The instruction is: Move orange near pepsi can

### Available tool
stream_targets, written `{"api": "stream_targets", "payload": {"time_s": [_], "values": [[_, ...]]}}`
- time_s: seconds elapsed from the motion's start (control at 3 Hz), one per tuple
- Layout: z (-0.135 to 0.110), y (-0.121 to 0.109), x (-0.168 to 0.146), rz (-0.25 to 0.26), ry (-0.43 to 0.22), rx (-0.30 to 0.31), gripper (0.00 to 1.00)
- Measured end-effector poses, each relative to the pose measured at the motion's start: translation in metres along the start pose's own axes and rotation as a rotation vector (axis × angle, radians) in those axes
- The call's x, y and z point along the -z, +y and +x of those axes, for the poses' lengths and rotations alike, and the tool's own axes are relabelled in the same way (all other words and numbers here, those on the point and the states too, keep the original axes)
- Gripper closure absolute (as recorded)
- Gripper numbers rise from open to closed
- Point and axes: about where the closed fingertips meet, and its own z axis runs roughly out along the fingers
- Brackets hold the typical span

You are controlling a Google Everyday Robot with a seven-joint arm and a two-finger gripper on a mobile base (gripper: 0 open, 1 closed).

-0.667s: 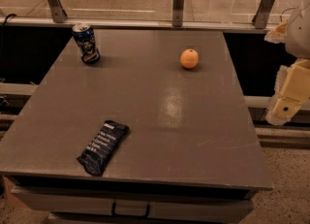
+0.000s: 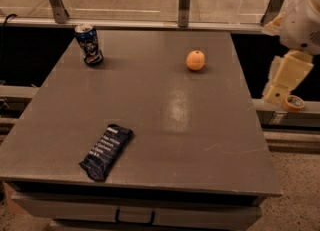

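The orange (image 2: 195, 60) sits on the grey table (image 2: 165, 125) at the back right, alone. The pepsi can (image 2: 89, 45), dark blue with a silver top, stands upright at the back left corner, far to the left of the orange. My gripper (image 2: 281, 89) hangs from the cream-coloured arm off the table's right edge, to the right of the orange and a little nearer the camera. It touches nothing and holds nothing that I can see.
A flat dark blue snack wrapper (image 2: 106, 151) with white text lies at the front left of the table. A glass railing with metal posts (image 2: 184, 2) runs behind the table. A small ring like a tape roll (image 2: 294, 103) lies on the ledge to the right.
The arm and gripper have shifted slightly left and up, towards the table's right edge. The orange, can and wrapper have not moved.
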Motion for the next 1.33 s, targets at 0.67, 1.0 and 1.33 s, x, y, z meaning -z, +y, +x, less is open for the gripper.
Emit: {"api": "stream_targets", "payload": {"time_s": [0.67,1.0,1.33], "values": [[-0.015,-0.095,-0.086,-0.013,-0.170,0.006,0.00],[-0.036,-0.116,-0.124,-0.053,-0.243,0.007,0.00],[-0.054,-0.133,-0.157,-0.083,-0.305,-0.012,0.00]]}}
